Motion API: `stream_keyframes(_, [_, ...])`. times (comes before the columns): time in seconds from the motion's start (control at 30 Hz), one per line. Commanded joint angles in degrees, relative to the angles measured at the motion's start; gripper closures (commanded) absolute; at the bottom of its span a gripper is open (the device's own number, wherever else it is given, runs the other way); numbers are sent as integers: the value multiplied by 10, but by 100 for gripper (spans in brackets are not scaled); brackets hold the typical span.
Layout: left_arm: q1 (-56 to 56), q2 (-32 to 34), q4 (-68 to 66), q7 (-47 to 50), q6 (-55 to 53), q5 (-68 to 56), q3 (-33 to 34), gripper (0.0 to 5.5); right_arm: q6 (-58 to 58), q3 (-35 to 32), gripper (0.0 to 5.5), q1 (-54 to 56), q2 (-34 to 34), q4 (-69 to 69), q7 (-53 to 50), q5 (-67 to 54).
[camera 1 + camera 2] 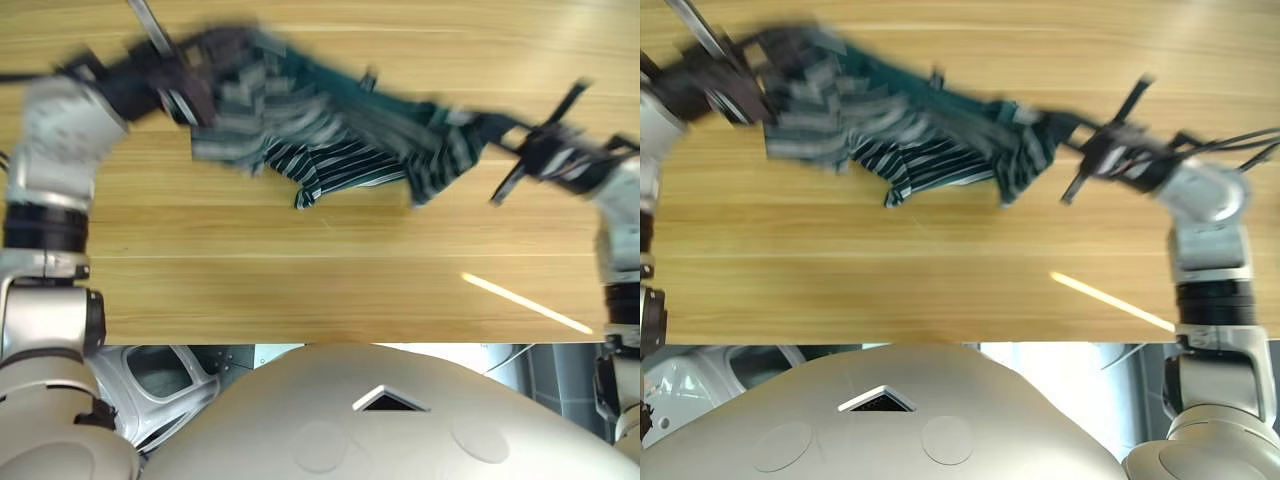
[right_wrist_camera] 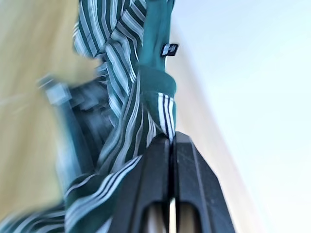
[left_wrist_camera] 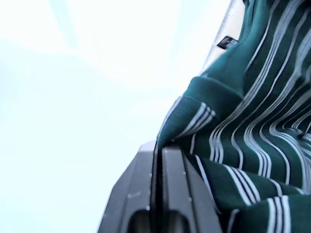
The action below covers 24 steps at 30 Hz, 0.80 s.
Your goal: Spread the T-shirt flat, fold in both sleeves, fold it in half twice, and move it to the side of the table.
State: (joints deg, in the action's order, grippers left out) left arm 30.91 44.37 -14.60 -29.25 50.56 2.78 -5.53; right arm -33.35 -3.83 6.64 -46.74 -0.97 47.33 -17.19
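A dark green T-shirt with white stripes [image 1: 330, 125] hangs stretched above the wooden table [image 1: 300, 290], held up at both ends and sagging in the middle, where its lower part touches the tabletop. My left gripper [image 1: 195, 95] is shut on the shirt's left end; in the left wrist view its fingers [image 3: 170, 184] pinch a striped hem [image 3: 194, 116]. My right gripper [image 1: 490, 135] is shut on the right end; the right wrist view shows its fingers [image 2: 165, 174] closed on the shirt's edge [image 2: 163, 109].
A bright streak of light [image 1: 525, 300] lies on the table near the front right. Bare wood spreads between the shirt and the table's front edge [image 1: 300, 342].
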Motion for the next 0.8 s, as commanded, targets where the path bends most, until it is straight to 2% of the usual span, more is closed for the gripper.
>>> stream_keyframes(0.03, [-71,52,188,-22,-42,-215,71,548,-9,-127,550,-103,-52,-119,93,-173])
stream_keyframes(0.17, [-337,149,349,-196,-30,-416,105,548,-88,-181,550,-316,-41,-191,317,-296])
stream_keyframes(0.23, [-442,187,361,-309,-10,-455,115,548,-80,-195,550,-344,-32,-203,401,-370])
stream_keyframes(0.3, [-456,198,324,-379,-17,-452,108,548,-66,-182,550,-323,-35,-170,423,-354])
stream_keyframes(0.37, [-369,184,239,-408,-65,-401,75,548,-19,-130,550,-224,-43,-95,379,-253])
stream_keyframes(0.43, [-235,158,123,-426,-111,-319,36,548,35,-72,550,-73,-41,-3,336,-154])
stream_keyframes(0.5, [-73,124,-15,-438,-141,-210,-13,548,79,-9,550,117,-24,125,302,-47])
stream_keyframes(0.57, [104,87,-175,-450,-162,-97,-69,548,96,68,550,348,6,313,192,131])
stream_keyframes(0.63, [326,41,-349,-330,-203,26,-113,548,146,145,550,597,38,503,-53,304])
stream_keyframes(0.7, [560,4,-475,-4,-294,130,-135,548,216,121,550,801,58,616,-276,311])
stream_keyframes(0.73, [644,1,-501,132,-317,128,-108,548,218,106,550,858,47,631,-348,313])
stream_keyframes(0.77, [688,8,-502,200,-304,101,-64,548,192,85,550,875,36,624,-374,304])
stream_keyframes(0.8, [686,20,-482,220,-262,67,-16,548,155,70,550,850,24,598,-377,304])
